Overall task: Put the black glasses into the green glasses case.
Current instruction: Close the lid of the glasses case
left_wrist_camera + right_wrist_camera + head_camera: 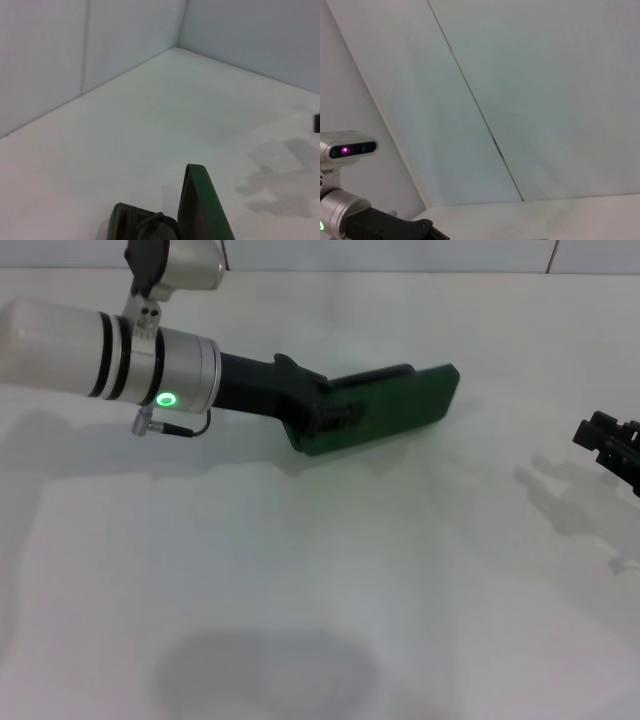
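While my left claw (335, 412) holds the case (400, 405), I see no glasses; right claw (612, 445) idles at the edge.

The left arm (60, 350) is a thick white cylinder ringed by two black bands, ending in a silver collar (185, 375) that carries a glowing green ring light (166, 399). A thin black cable (190, 430) loops under the collar from a small metal plug. Beyond the collar, toward the fingers, the left gripper (335, 412) has a matte black angular body. A silver camera housing (185, 262) sits above the wrist on a screwed bracket. The right gripper (612, 445) is black and blocky.
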